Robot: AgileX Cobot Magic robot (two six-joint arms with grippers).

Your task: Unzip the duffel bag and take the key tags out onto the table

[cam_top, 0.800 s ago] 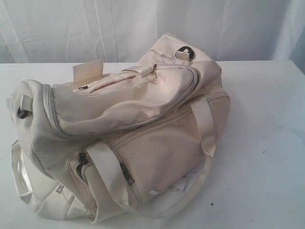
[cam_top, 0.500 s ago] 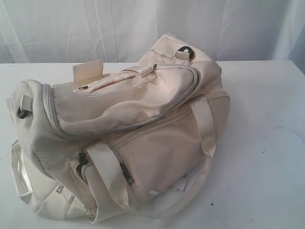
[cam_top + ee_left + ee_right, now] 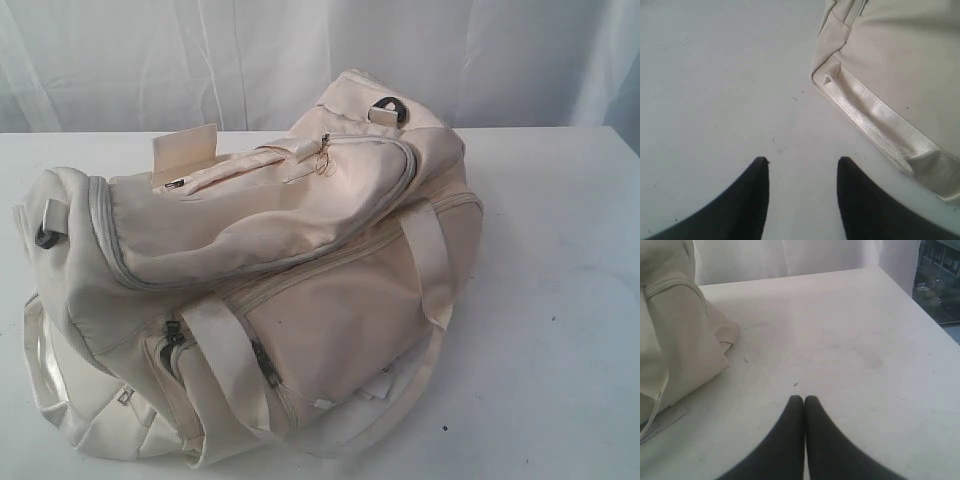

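The duffel bag (image 3: 290, 280) looks soft and floppy; pinch its top zipper pull (image 3: 323, 147). The left claw (image 3: 802, 167) is apart, the right claw (image 3: 804, 400) together.

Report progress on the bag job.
Done: nothing; the duffel bag looks zipped shut, and no key tags show on the table. In hand: nothing; the left claw hangs open and the right claw shut, both over the table, off the bag. Left: unzip, take tags out.
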